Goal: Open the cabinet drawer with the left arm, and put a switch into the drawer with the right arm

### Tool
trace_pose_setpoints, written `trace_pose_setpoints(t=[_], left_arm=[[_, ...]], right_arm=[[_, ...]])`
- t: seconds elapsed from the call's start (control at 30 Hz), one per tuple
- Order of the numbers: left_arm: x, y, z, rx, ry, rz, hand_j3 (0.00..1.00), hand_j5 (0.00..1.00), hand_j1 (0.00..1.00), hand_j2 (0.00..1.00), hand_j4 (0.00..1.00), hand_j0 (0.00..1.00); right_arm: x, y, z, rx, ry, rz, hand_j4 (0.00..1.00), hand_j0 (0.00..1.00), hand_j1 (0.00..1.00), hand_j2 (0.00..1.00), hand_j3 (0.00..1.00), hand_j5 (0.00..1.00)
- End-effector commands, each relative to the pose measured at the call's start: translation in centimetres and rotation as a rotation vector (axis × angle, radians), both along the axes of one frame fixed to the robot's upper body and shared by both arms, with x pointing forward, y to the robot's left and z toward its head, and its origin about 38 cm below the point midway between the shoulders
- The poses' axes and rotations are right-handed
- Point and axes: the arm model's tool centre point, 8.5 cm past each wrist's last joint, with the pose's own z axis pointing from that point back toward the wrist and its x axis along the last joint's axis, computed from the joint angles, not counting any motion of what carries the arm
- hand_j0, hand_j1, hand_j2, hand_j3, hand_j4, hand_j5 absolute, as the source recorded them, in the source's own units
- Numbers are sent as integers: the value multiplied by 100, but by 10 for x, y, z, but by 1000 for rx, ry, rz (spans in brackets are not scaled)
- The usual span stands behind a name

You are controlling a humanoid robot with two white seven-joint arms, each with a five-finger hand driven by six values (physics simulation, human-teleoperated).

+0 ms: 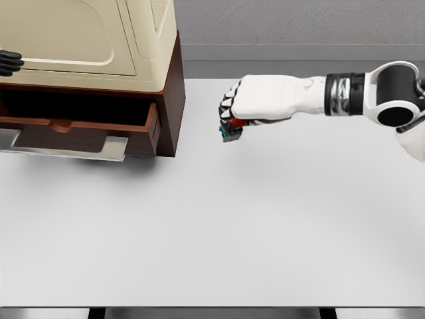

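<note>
One cabinet (86, 40) stands at the table's (212, 232) back left corner: a cream upper body on a dark brown base, with one drawer (80, 126) pulled out toward the camera, its dark interior open above the front panel. A grey metal plate (66, 147) shows under the drawer front. Two hands are in view. The right hand (232, 109) reaches in from the right on a white arm with a black wrist joint, held above the table to the right of the cabinet and well apart from the drawer. Its fingers are curled around one switch (232, 130), a small red and blue-grey piece showing just below the knuckles, lifted off the table. Of the left hand (9, 62) only black fingertips show at the left edge, against the cabinet's cream front above the drawer; whether they grip anything cannot be told.
</note>
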Motion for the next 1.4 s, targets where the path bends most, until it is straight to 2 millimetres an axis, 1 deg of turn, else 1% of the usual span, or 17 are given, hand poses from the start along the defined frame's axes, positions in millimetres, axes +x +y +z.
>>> trace_pose_setpoints(t=[0.0, 0.07, 0.17, 0.3, 0.33, 0.5, 0.57, 0.63, 0.7, 0.83, 0.87, 0.97, 1.0, 1.03, 1.07, 1.17, 1.37], left_arm=[[0, 0, 1, -7, 0, 0, 100, 100, 100, 100, 100, 100], [0, -2, 1, -9, 0, -5, 100, 100, 100, 100, 100, 100], [-1, -8, 0, -12, 1, -22, 100, 100, 100, 100, 100, 100], [-1, -8, 0, -12, 3, -22, 100, 100, 100, 100, 100, 100], [-1, -8, 0, -12, 1, -22, 100, 100, 100, 100, 100, 100], [-1, -8, 1, -11, 0, -22, 100, 100, 100, 100, 100, 100], [-2, -7, 1, -10, 0, -21, 100, 100, 100, 100, 100, 100], [-2, -6, 3, -4, -2, -17, 100, 100, 100, 100, 100, 100], [-2, -5, 5, -4, -7, -15, 100, 100, 100, 100, 100, 100], [-1, -5, 3, -5, -7, -13, 100, 100, 100, 100, 100, 100], [-1, -5, 3, -5, -7, -13, 100, 100, 100, 100, 100, 100], [-1, -5, 3, -7, -7, -15, 100, 100, 100, 100, 100, 100], [-1, -5, 3, -7, -5, -14, 100, 100, 100, 100, 100, 100], [-1, -5, 3, -5, -7, -15, 100, 100, 100, 100, 100, 100], [-1, -5, 1, 5, -8, -17, 100, 100, 100, 100, 100, 100], [-1, -5, 1, 7, -8, -18, 100, 100, 100, 100, 100, 100], [-1, -6, -1, 10, -7, -20, 100, 100, 100, 100, 100, 100]], right_arm=[[-2, 16, 1, 29, 5, 30, 41, 41, 41, 41, 41, 41], [-3, 26, 8, 42, -7, 52, 41, 41, 41, 41, 41, 41], [-5, 48, 21, 61, -32, 99, 41, 41, 41, 41, 41, 41], [-9, 71, 34, 81, -58, 150, 42, 42, 42, 42, 42, 42], [-11, 76, 34, 78, -58, 161, 42, 42, 42, 42, 42, 42], [-15, 98, 50, 99, -86, 208, 42, 42, 42, 42, 42, 42], [-20, 113, 55, 96, -99, 244, 42, 42, 42, 42, 42, 42], [-23, 121, 60, 104, -107, 262, 42, 42, 42, 42, 42, 42], [-17, 124, 66, 106, -112, 253, 42, 42, 42, 42, 42, 42], [-15, 141, 78, 120, -121, 266, 42, 42, 42, 42, 42, 42], [-16, 145, 78, 117, -124, 274, 42, 42, 42, 42, 42, 42], [0, 160, 75, 112, -86, 247, 42, 42, 42, 42, 42, 42], [-1, 165, 78, 113, -90, 255, 42, 42, 42, 42, 42, 42], [-1, 168, 76, 107, -86, 257, 42, 42, 42, 42, 42, 42], [5, 175, 73, 96, -70, 247, 42, 42, 42, 42, 42, 42], [12, 186, 67, 75, -66, 228, 42, 42, 42, 42, 42, 42], [21, 200, 59, 43, -51, 205, 42, 42, 42, 42, 42, 42]])
